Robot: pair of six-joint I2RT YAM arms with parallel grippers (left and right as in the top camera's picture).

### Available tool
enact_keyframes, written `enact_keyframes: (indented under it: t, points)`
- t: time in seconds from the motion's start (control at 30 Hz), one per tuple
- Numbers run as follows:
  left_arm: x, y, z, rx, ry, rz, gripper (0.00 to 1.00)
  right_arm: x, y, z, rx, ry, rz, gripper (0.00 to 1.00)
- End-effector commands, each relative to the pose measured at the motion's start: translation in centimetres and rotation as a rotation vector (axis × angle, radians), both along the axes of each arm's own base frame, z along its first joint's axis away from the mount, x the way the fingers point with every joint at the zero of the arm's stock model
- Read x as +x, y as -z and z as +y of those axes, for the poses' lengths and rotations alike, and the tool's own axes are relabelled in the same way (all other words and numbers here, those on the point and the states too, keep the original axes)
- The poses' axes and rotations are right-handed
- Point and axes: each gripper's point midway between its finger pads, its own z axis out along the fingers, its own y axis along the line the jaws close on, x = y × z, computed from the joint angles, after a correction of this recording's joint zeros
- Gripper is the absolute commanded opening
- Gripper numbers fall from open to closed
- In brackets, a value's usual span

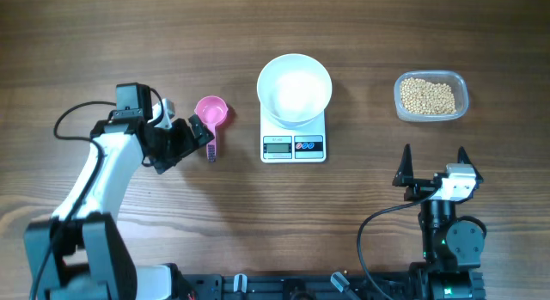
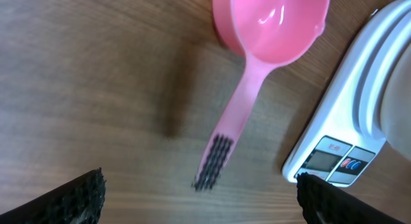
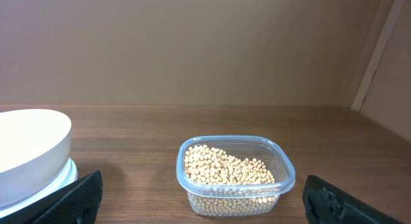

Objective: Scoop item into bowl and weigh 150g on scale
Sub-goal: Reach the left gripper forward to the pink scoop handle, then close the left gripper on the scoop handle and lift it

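The left tool (image 2: 199, 185) is found with its fingers wide apart and nothing gripped. The dark-tipped handle of a pink scoop (image 2: 270, 25) lies flat on the bench (image 1: 103, 42) just ahead of it, in line with the gap and untouched. The right tool (image 1: 434, 156) is likewise found spread apart and unloaded, with the beans (image 3: 225, 169) heaped in a clear tub (image 3: 286, 185) straight ahead of it and apart from it. The white bowl (image 1: 294, 89) is seated on the scale (image 1: 294, 147), ahead and to the left of that tool.
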Motion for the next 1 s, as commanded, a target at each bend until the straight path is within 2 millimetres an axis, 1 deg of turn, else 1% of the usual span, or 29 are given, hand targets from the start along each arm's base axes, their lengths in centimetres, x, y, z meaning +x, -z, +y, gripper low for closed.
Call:
enact_keyframes:
  t: [0.0, 0.07, 0.17, 0.2, 0.27, 0.3, 0.37, 0.4, 0.47, 0.6, 0.7, 0.73, 0.83, 0.87, 0.93, 0.97]
  points:
    - [1.5, 0.7, -1.9, -0.115, 0.095, -0.049, 1.00, 0.0, -0.1, 0.3, 0.009, -0.018, -0.008, 1.00]
    - [2.0, 1.6, -1.9, -0.115, 0.095, -0.049, 0.94, 0.0, -0.1, 0.4, 0.009, -0.018, -0.008, 1.00]
    - [2.7, 2.8, -1.9, -0.122, 0.099, -0.051, 0.92, 0.0, -0.1, 0.3, 0.009, -0.018, -0.008, 1.00]
    - [3.0, 3.1, -1.9, -0.118, 0.110, -0.063, 0.89, 0.0, -0.1, 0.4, 0.009, -0.018, -0.008, 1.00]
    - [3.6, 3.0, -2.1, -0.130, 0.124, -0.096, 0.86, 0.0, -0.1, 0.3, 0.009, -0.018, -0.008, 1.00]
    - [4.0, 2.7, -2.4, -0.151, 0.131, -0.116, 0.82, 0.0, -0.1, 0.4, 0.009, -0.018, -0.008, 1.00]
    - [4.5, 2.5, -2.5, -0.151, 0.134, -0.140, 0.77, 0.0, -0.1, 0.3, 0.009, -0.018, -0.008, 1.00]
    - [4.7, 2.6, -2.4, -0.151, 0.134, -0.148, 0.77, 0.0, -0.1, 0.3, 0.008, -0.018, -0.008, 1.00]
    - [4.8, 3.0, -2.5, -0.158, 0.136, -0.145, 0.76, 0.0, -0.1, 0.4, 0.009, -0.018, -0.008, 1.00]
    - [4.5, 4.4, -2.7, -0.176, 0.135, -0.107, 0.65, 0.0, -0.1, 0.4, 0.009, -0.018, -0.008, 1.00]
    - [4.8, 4.3, -2.9, -0.189, 0.140, -0.120, 0.62, 0.0, -0.1, 0.3, 0.009, -0.018, -0.008, 1.00]
    - [4.9, 4.3, -2.9, -0.190, 0.141, -0.130, 0.55, 0.0, -0.1, 0.4, 0.008, -0.018, -0.008, 1.00]
    - [5.0, 4.2, -2.9, -0.190, 0.142, -0.133, 0.48, 0.0, -0.1, 0.4, 0.009, -0.018, -0.008, 1.00]
    - [5.0, 4.2, -2.9, -0.190, 0.142, -0.133, 0.43, 0.0, -0.1, 0.3, 0.009, -0.018, -0.008, 1.00]
    - [5.0, 4.2, -2.9, -0.190, 0.142, -0.133, 0.42, 0.0, -0.1, 0.3, 0.009, -0.018, -0.008, 1.00]
    - [5.0, 4.2, -2.9, -0.190, 0.142, -0.133, 0.37, 0.0, -0.1, 0.3, 0.009, -0.018, -0.008, 1.00]
